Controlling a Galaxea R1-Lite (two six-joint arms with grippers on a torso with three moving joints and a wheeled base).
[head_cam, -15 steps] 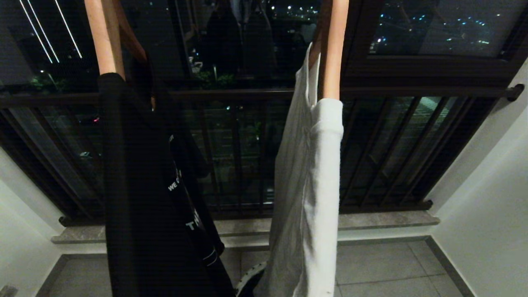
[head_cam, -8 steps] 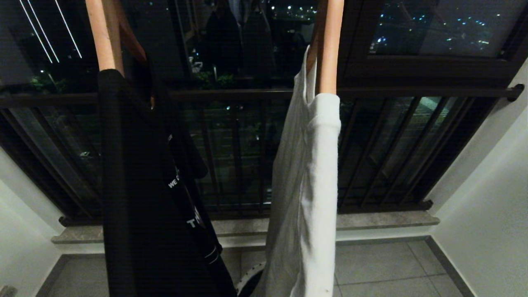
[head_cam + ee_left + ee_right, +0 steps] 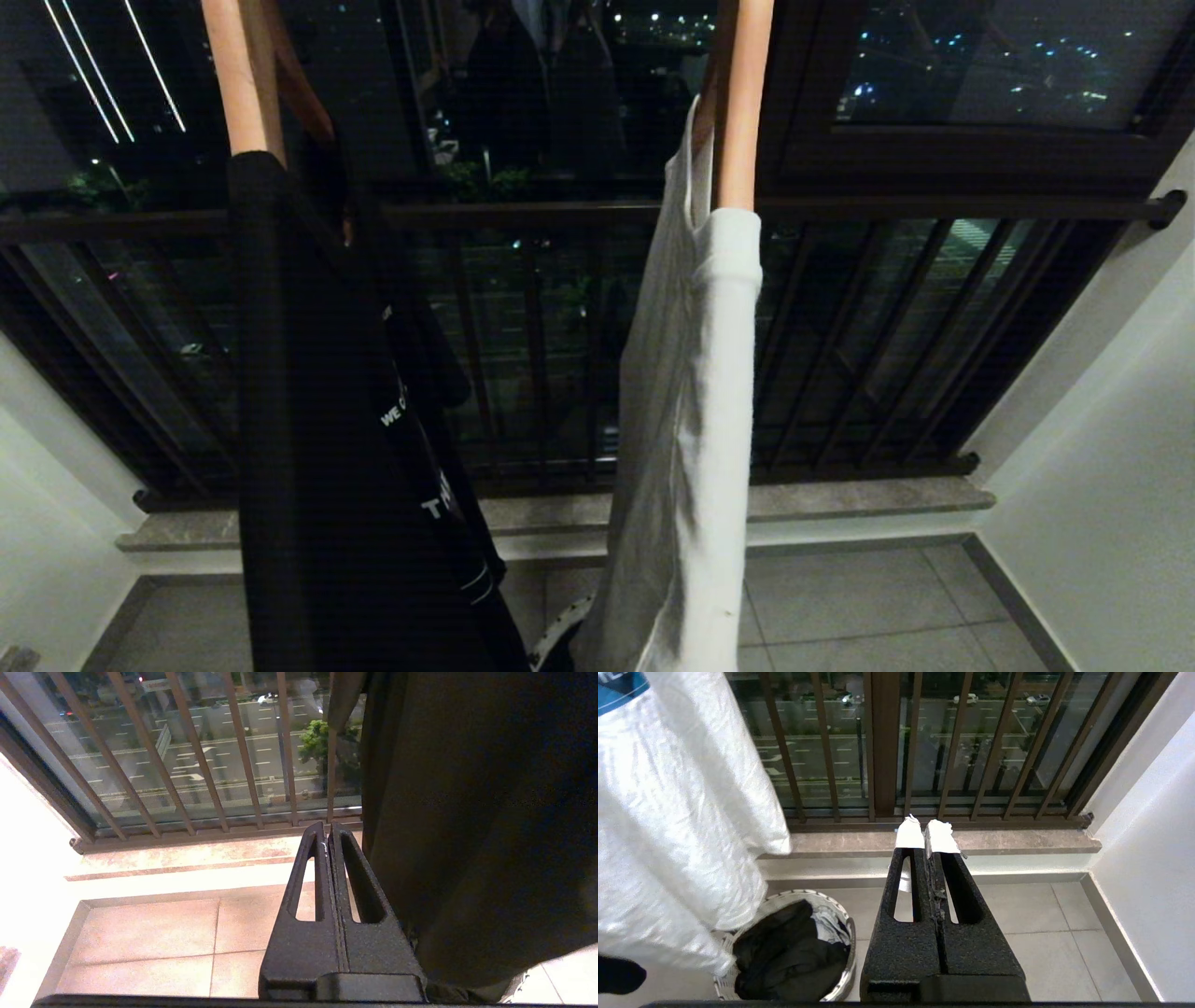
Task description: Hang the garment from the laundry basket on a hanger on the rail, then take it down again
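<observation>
Two wooden hangers hang in the head view; the rail above them is out of view. The left hanger (image 3: 245,84) carries a black garment (image 3: 317,420), the right hanger (image 3: 742,103) a white garment (image 3: 700,420). The laundry basket (image 3: 850,933) stands on the floor under the white garment (image 3: 677,812), with dark clothing (image 3: 784,952) inside. My left gripper (image 3: 328,828) is shut and empty beside the black garment (image 3: 467,812). My right gripper (image 3: 927,828), with white-taped tips, is shut and empty, to one side of the basket. Neither arm shows in the head view.
A barred window guard (image 3: 840,207) and a stone sill (image 3: 868,499) run across the back. A white wall (image 3: 1102,467) closes the right side. Grey floor tiles (image 3: 1041,914) lie below my right gripper.
The white garment and its hanger have swung slightly to the left, and the black one has swayed a little. Both grippers stay still.
</observation>
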